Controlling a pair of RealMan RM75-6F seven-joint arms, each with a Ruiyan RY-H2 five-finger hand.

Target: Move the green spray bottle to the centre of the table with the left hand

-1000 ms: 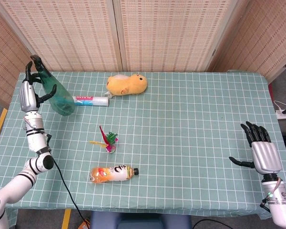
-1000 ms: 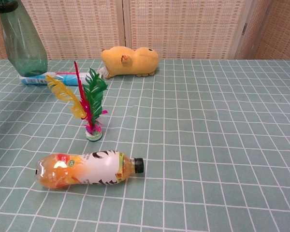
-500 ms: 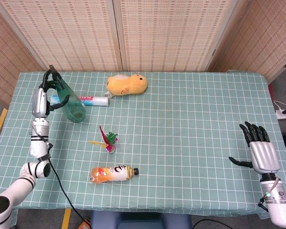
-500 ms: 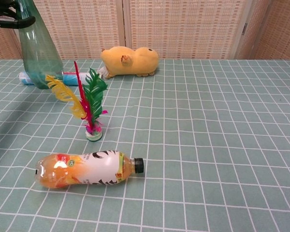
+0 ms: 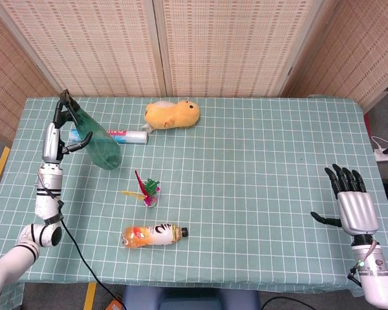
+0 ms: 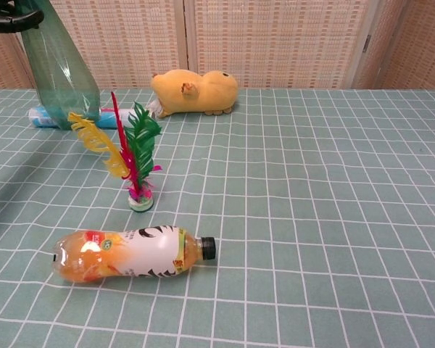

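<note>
My left hand (image 5: 59, 129) grips the neck of the green spray bottle (image 5: 97, 142), which hangs tilted above the far left of the table (image 5: 258, 168). In the chest view the bottle's translucent green body (image 6: 58, 69) shows at the upper left, with a black finger (image 6: 11, 20) of the hand across its top. My right hand (image 5: 352, 203) is at the near right edge, fingers spread and holding nothing.
A white tube (image 5: 126, 135) lies behind the bottle. A yellow plush toy (image 5: 172, 114) lies at the back centre. A feathered shuttlecock (image 5: 147, 191) stands left of centre, and an orange drink bottle (image 5: 152, 234) lies on its side near the front.
My left hand has carried the green bottle to the right, inward from the table's left edge, in front of the white tube. The right hand has barely moved.
</note>
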